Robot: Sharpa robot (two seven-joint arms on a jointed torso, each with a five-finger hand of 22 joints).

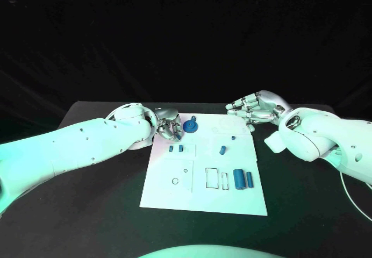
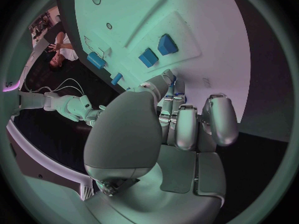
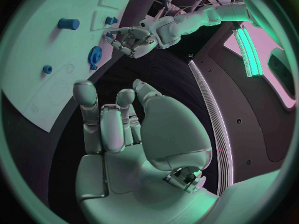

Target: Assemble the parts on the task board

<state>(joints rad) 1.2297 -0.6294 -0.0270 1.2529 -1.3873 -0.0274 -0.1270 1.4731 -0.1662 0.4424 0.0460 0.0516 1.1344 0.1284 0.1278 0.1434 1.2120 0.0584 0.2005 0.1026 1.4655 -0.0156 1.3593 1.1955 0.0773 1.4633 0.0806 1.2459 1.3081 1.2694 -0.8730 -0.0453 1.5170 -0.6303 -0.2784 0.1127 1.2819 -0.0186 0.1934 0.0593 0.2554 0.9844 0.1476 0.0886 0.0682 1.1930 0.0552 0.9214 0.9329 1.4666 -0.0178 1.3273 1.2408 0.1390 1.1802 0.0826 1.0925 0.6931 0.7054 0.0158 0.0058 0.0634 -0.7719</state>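
The left hand (image 1: 166, 127) is resting at the board's (image 1: 203, 193) far left corner, just beside the blue gear (image 1: 191, 127); whether it is gripping anything cannot be told. The right hand (image 1: 254, 108) is hovering empty, fingers loosely curled and apart, over the far right corner. Blue parts (image 1: 240, 179) are lying on the board, mid-counter (image 1: 85, 215).

Dim room, black backdrop; teal-green light washes the head view, with pink tints in both wrist views. Fisheye bends edges; a bright strip lamp (image 3: 247, 45) glares.
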